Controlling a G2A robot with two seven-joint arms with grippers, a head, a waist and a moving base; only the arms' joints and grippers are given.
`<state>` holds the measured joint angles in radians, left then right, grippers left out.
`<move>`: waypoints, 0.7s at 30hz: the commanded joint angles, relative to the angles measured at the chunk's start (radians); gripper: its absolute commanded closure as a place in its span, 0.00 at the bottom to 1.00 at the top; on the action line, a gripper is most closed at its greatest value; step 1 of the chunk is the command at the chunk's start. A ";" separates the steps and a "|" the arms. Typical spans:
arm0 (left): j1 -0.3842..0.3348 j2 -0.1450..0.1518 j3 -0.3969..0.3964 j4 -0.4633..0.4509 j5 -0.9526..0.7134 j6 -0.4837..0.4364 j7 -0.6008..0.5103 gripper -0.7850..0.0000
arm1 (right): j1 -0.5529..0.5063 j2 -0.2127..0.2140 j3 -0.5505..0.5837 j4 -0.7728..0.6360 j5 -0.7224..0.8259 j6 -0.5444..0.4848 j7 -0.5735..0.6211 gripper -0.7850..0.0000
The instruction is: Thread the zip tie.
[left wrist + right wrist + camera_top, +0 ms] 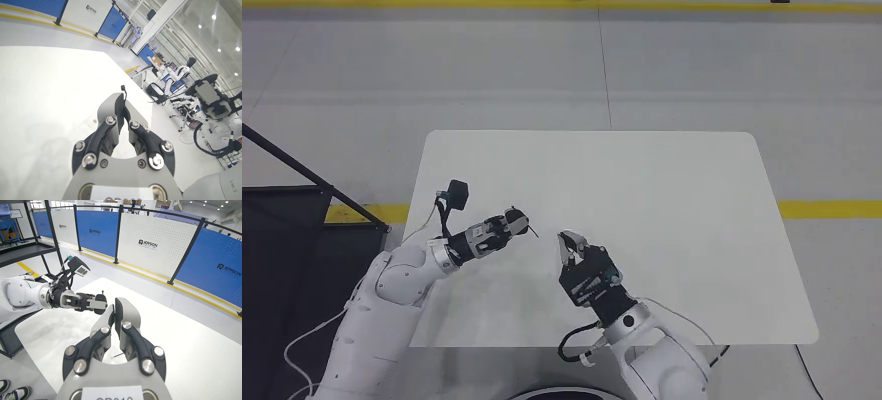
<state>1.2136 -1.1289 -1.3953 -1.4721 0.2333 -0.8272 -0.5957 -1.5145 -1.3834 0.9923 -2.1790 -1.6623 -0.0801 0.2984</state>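
There was one white worktop (672, 180), two arms and one black zip tie (123, 88). The left gripper (517, 221) hung over the left half of the worktop, about halfway between the far edge and the near edge. Its arm came in from the near left corner and lay almost flat, pointing toward the right edge. Its two fingers (110, 106) were pinched tight on the zip tie. The tie's little square head stuck out past their ends, up off the worktop.

The right gripper (570, 241) was just beside the left one, near the middle and closer to the near edge. Its arm came up from the near edge and pointed toward the far edge. Its two fingers (129, 313) were squeezed close, touching at their ends. One thin dark strip (119, 355) showed under them. It was not clear if it was part of the tie, or if the fingers held it.
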 commanded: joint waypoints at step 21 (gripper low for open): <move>-0.096 0.005 0.106 0.023 0.006 -0.005 -0.153 1.00 | -0.027 0.021 0.039 -0.009 0.025 -0.173 -0.206 1.00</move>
<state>1.1292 -1.1247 -1.2979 -1.4595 0.2558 -0.8220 -0.7285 -1.5367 -1.3655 1.0210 -2.1881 -1.6423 -0.2352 0.1070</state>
